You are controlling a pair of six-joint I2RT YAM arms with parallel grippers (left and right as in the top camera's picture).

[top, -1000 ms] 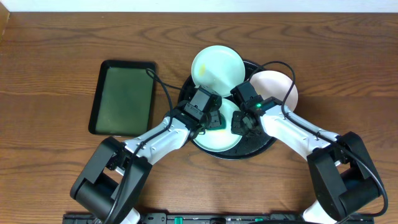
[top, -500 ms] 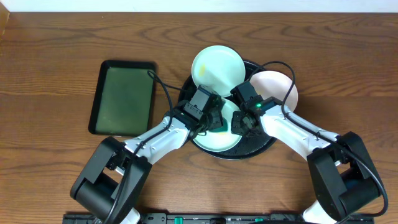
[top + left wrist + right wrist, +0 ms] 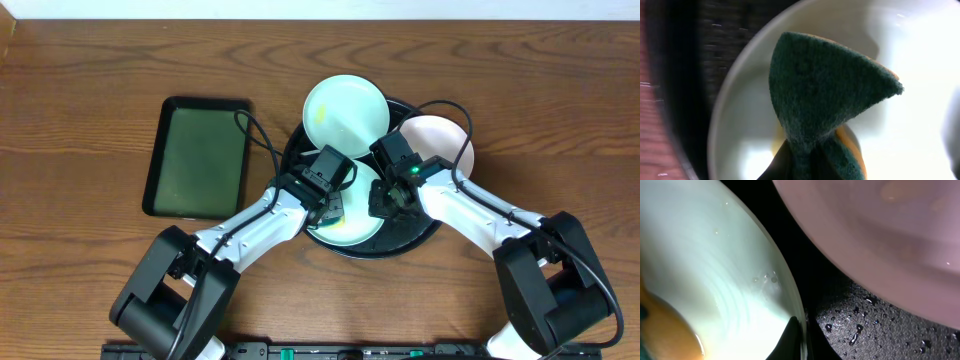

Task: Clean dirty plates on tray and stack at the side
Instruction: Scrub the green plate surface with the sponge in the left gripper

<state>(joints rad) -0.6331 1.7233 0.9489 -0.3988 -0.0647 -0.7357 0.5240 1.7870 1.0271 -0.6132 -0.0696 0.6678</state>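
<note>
A green-and-yellow sponge is seen clamped in the left gripper and held over the mint plate at the near side of the tray. That plate's rim, toward the tray's middle, is pinched by the right gripper. A second mint plate and a pink plate are propped on the tray's far rim.

Brown wood-grain tabletop, evenly lit
</note>
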